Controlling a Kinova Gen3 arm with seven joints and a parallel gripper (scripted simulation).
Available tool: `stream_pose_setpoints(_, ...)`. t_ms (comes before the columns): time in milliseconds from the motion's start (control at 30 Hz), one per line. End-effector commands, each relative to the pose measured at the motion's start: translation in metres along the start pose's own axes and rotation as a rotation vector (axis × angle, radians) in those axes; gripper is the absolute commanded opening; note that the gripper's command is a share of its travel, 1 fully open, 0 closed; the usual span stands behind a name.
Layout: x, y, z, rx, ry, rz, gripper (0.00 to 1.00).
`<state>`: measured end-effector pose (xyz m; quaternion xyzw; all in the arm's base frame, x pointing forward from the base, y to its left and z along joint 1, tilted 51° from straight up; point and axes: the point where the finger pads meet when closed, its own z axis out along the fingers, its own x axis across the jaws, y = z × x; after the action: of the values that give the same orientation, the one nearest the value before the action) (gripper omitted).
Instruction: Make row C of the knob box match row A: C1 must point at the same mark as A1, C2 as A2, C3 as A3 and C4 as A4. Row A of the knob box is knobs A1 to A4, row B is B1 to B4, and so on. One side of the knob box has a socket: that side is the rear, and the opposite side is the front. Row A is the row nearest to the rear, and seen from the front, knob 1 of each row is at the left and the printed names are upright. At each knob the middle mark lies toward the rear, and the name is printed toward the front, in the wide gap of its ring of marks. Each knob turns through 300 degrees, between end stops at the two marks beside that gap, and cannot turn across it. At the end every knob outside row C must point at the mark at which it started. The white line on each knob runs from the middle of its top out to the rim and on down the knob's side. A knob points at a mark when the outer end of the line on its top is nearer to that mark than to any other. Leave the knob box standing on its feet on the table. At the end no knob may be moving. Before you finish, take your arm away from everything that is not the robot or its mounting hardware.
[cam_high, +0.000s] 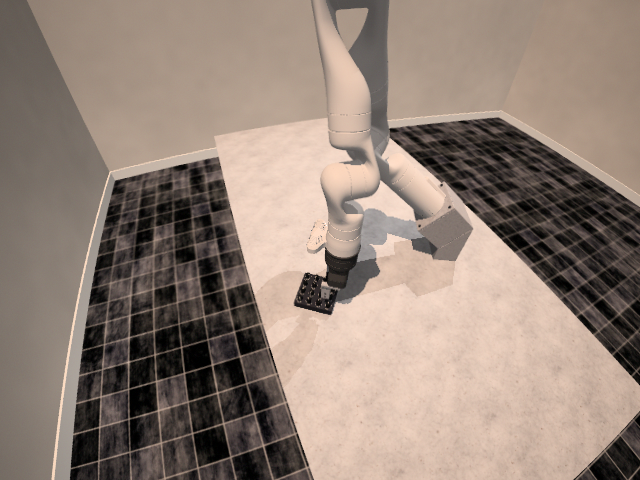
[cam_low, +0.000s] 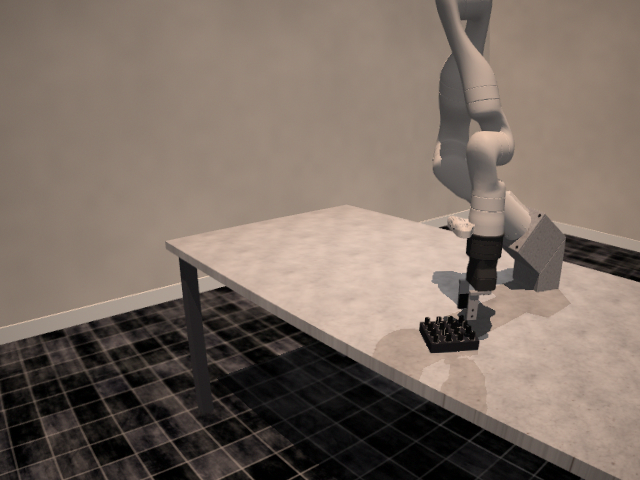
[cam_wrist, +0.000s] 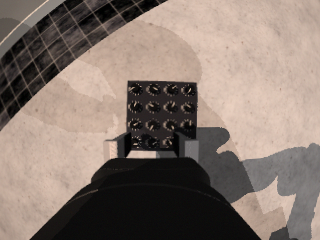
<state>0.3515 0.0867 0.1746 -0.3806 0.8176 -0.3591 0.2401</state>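
The black knob box (cam_high: 313, 308) (cam_low: 454, 347) (cam_wrist: 162, 116) sits flat on the table, its knobs upward in a square grid. In the wrist view its sides run nearly straight with the picture, and short white lines show on the knobs, too small to read surely against their marks. The socket and printed names cannot be made out, so I cannot tell which row is which. My gripper (cam_low: 468, 311) (cam_wrist: 152, 141) is open and empty, pointing down above one edge of the box. In the wrist view its fingers flank the lowest row and partly hide it.
The pale table (cam_high: 439, 361) (cam_low: 320, 279) (cam_wrist: 250, 65) carries the arm's grey angled base (cam_high: 445, 229) (cam_low: 540, 253), well to one side of the box. The table's long edge runs past the box's other side, with dark tiled floor (cam_high: 180, 361) (cam_low: 103, 403) beyond. Arm shadows fall around the box.
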Motion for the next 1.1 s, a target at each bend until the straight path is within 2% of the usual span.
stream_pose_setpoints(0,-0.001,0.007,0.000,-0.002,-0.005,0.008,1.00)
stream_pose_setpoints(433,-0.004,0.037,0.000,-0.005,-0.009,0.005,1.00)
stream_pose_setpoints(1067,-0.004,0.049,0.001,-0.003,-0.008,0.009,1.00)
